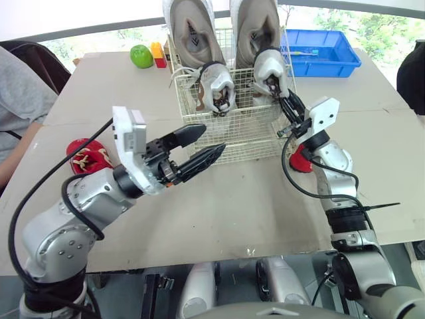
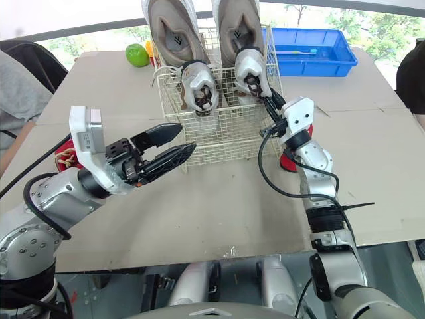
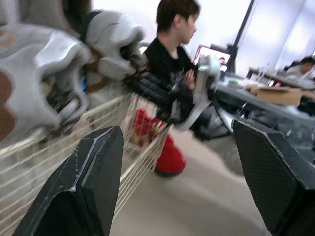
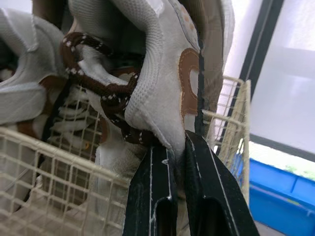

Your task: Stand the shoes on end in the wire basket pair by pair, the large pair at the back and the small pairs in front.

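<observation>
Wire basket (image 1: 226, 143): sitting on the counter (image 1: 219, 212), just ahead of the left fingertips.
Large pair (image 1: 189, 30): standing on end along the back wall, beyond both grippers.
Grey shoe (image 4: 162, 73): standing on end in the front row, with its long axis running up and away from the right fingers and its lower edge lying between them. Its mate (image 1: 218, 85) is standing just beside it, on the side toward the left gripper.
Right gripper (image 1: 275, 86): reaching in at the basket's rim, fingers (image 4: 147, 191) nearly closed and pinching the grey shoe's edge from both sides.
Left gripper (image 1: 212, 138): hovering above the counter, fingers (image 1: 182, 135) spread wide, gripping and touching nothing, tips pointing at the front wall.
Red shoe (image 1: 86, 158): lying flat on the counter, behind the left fingers and out beside that arm; its long axis is hard to tell.
Second red shoe (image 1: 300, 161): lying on the counter below and behind the right fingers, just beside that wrist and partly hidden.
Nearer arm: each red shoe is lying closest to the arm on its own side.
Coming move (judgement): the grey pair is looking placed, so the right fingers are probably needing to open and back out. The red pair is waiting outside the basket, and the left fingers, already open, would be needing to swing back and down to reach theirs.
</observation>
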Available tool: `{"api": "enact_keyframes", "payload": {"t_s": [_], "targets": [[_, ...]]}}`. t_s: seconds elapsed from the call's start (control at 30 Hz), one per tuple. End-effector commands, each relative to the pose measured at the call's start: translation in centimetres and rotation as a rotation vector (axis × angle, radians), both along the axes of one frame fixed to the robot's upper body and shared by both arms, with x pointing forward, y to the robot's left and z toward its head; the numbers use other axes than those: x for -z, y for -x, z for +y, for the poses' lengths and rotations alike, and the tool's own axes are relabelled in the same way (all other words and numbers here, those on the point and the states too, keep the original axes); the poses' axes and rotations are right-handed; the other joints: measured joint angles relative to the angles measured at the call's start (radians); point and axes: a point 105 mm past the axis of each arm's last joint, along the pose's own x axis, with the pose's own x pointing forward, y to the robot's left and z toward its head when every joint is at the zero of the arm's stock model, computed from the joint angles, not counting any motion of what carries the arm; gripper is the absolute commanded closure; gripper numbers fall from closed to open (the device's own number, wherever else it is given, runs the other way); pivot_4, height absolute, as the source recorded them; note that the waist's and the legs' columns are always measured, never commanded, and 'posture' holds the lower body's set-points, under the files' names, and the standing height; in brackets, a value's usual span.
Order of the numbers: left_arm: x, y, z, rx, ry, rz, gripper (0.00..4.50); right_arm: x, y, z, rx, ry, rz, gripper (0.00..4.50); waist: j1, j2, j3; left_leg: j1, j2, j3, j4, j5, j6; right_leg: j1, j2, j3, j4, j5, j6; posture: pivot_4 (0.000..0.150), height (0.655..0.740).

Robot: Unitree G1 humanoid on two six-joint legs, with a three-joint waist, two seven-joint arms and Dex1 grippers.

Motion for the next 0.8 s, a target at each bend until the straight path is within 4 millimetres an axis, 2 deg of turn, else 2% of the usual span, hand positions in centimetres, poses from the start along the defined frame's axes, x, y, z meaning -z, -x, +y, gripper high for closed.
{"api": "enact_keyframes", "payload": {"t_s": [0.03,0.13,0.17,0.2,0.3,0.4,0.6,0.67,0.7,0.8], "targets": [[-0.5,0.8,0.3,0.019,-0.009,-0.058,0.68,1.2,0.3,0.0,-0.052,-0.017,0.108,4.48,0.002,0.0,0.0,0.0,0.0,0.0,0.0,0.0,0.0,0.0,0.0,0.0,0.0,0.0,0.0,0.15,0.74],[-0.2,1.0,0.4,0.024,-0.004,-0.056,0.68,1.5,0.6,-0.2,-0.089,-0.001,0.163,4.48,0.007,0.0,0.0,0.0,0.0,0.0,0.0,0.0,0.0,0.0,0.0,0.0,0.0,0.0,0.0,0.15,0.74],[-0.1,1.1,0.4,0.027,-0.004,-0.055,0.68,1.3,0.6,-0.4,-0.096,-0.016,0.181,3.82,0.008,0.0,0.0,0.001,0.0,0.001,0.0,0.0,0.0,0.001,0.0,0.0,0.0,0.0,0.0,0.15,0.74],[0.1,1.2,0.5,0.031,-0.005,-0.053,0.68,1.1,0.7,-0.6,-0.114,-0.043,0.212,3.52,0.009,-0.001,0.0,0.001,0.0,0.001,0.0,0.0,0.0,0.001,0.0,0.0,0.0,0.0,0.0,0.15,0.74],[0.3,1.4,0.7,0.034,-0.003,-0.048,0.68,0.8,1.4,-0.7,-0.177,-0.031,0.279,1.99,0.012,0.0,0.0,0.002,0.0,0.001,0.0,0.0,0.0,0.001,0.0,0.001,0.0,0.0,0.0,0.15,0.74],[0.7,1.4,1.0,0.034,-0.004,-0.039,0.68,-1.2,1.6,-2.0,-0.152,-0.037,0.255,0.8,0.015,0.0,0.0,0.002,0.0,0.001,0.0,0.0,0.0,0.001,0.0,0.001,0.0,0.0,0.0,0.15,0.74],[1.4,1.3,1.5,0.012,0.004,-0.011,0.68,-2.5,3.0,-2.1,-0.182,0.072,0.215,0.8,0.018,0.0,0.0,0.002,-0.001,0.002,0.0,0.0,0.0,0.001,0.0,0.002,-0.001,0.0,0.0,0.15,0.74],[2.0,0.8,2.3,-0.054,0.014,0.02,0.68,-3.0,4.7,-1.3,-0.267,0.132,0.174,0.8,0.017,0.0,0.0,0.001,-0.001,0.002,0.0,0.0,0.0,0.0,0.001,0.002,-0.001,0.0,0.0,0.15,0.74],[2.4,0.1,3.4,-0.142,0.033,0.037,0.68,-3.0,6.0,-0.7,-0.339,0.169,0.169,0.8,0.017,0.0,0.0,0.001,0.0,0.002,0.0,0.0,0.0,0.0,0.001,0.002,-0.001,0.0,0.0,0.15,0.74],[4.2,-1.9,9.1,-0.504,0.068,0.076,0.68,-2.3,9.9,0.4,-0.546,0.276,0.193,0.8,0.019,0.002,0.0,0.002,0.0,0.002,-0.003,0.0,0.0,0.0,-0.001,0.002,-0.001,0.0,0.0,0.15,0.74]]}}
